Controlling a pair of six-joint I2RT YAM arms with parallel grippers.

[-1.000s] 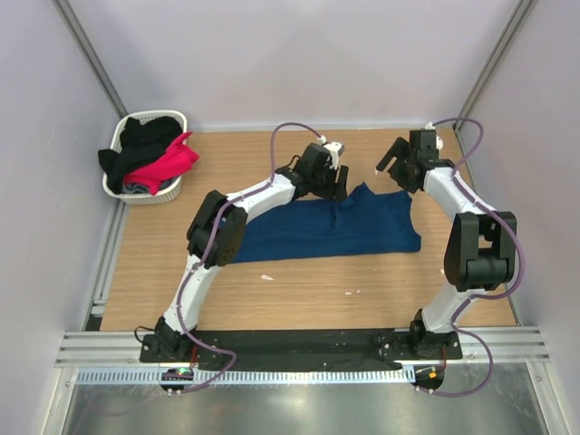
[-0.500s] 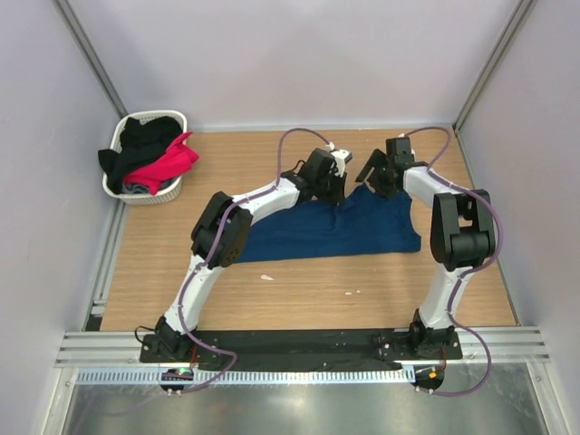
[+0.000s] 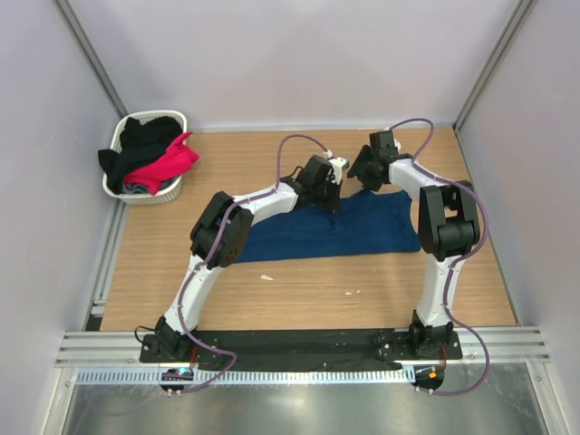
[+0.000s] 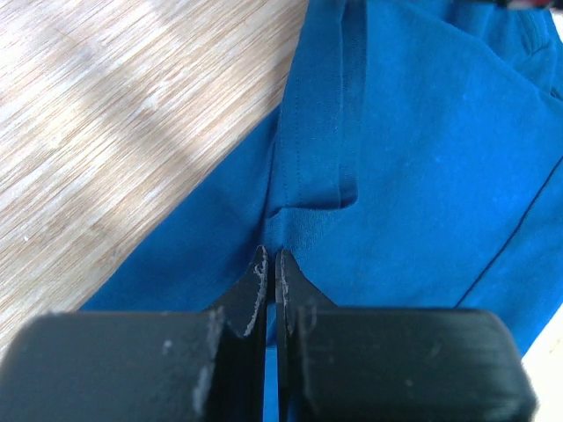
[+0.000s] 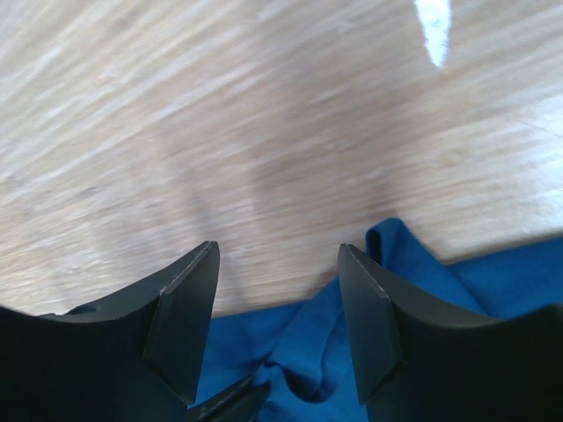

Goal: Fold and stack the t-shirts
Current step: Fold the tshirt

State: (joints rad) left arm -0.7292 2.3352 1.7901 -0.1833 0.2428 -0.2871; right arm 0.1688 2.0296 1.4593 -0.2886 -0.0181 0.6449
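- Navy t-shirt (image 3: 335, 234) lies flat mid-frame on the counter (image 3: 299, 290).
- Left gripper (image 4: 271, 264) has just pinched its top edge.
- Right gripper (image 5: 277, 251), spread, has arrived beside it; the fold lift looks near.

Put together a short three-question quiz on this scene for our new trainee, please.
1. True or false: the right hand is closed on the blue t-shirt.
2. What lies in the white basket? A) a pink garment and a black garment; B) a second blue shirt; C) a folded towel.
3. Which hand is pinched shut on the blue fabric?

Key: 1 false, its jaws stand apart over the table by the shirt's edge. 2 A. 3 the left hand.
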